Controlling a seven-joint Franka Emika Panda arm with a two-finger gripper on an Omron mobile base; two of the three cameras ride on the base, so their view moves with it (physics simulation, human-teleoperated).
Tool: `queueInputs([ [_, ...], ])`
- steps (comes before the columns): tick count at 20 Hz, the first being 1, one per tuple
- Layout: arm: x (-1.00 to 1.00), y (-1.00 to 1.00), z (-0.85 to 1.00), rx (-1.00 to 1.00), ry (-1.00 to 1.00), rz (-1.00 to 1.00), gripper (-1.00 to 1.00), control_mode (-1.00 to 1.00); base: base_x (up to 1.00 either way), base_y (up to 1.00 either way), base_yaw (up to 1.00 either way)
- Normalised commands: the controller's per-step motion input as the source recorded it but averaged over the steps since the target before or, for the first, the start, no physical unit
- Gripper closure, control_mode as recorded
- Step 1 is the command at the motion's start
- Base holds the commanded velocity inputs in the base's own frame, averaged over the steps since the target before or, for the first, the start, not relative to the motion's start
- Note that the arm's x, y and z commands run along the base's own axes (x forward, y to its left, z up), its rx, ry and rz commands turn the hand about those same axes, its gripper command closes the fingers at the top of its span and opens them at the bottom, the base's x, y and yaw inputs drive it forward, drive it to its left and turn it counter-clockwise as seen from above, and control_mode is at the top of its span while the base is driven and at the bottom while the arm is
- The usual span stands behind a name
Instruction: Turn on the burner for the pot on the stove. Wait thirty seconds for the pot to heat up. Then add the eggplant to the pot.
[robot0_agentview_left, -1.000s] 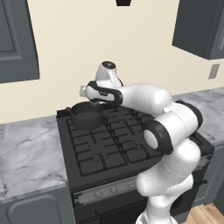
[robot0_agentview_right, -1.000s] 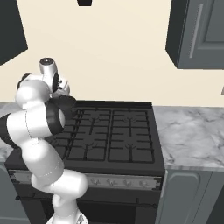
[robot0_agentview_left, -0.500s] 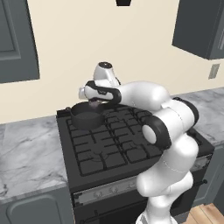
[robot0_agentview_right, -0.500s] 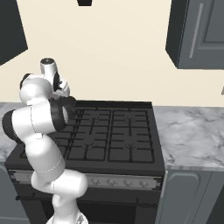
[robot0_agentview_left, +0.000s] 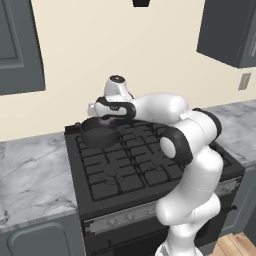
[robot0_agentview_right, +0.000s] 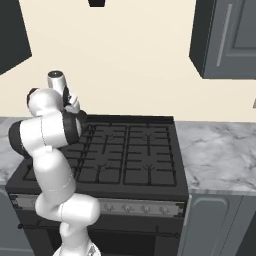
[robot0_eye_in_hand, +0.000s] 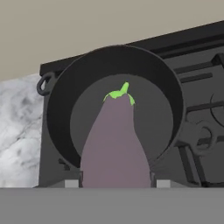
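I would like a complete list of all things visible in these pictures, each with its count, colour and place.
stove: one, black with a silver knob strip, between the counters.
pot: one, dark grey, on the stove's rear left burner.
eggplant: one, purple with a green cap, held over the pot's opening.
counters: two, grey marble, on each side of the stove.
wall cabinets: two, dark grey, upper left and upper right.
wall outlet: one, pale, under the right-hand cabinet.
gripper: one, white and dark, above the pot, closed on the eggplant.
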Motion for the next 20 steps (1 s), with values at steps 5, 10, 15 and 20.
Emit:
queueInputs([
  [5,0.30,0.14,-0.10,0.00,0.00,0.00,1.00,-1.00,0.00,0.00,0.00],
  [10,0.19,0.00,-0.11,-0.03,0.00,0.00,1.00,-1.00,0.00,0.00,0.00],
  [15,0.08,0.00,-0.19,-0.04,0.00,0.00,1.00,-1.00,0.00,0.00,0.00],
  [20,0.09,0.02,-0.17,-0.02,0.00,0.00,1.00,-1.00,0.00,0.00,0.00],
])
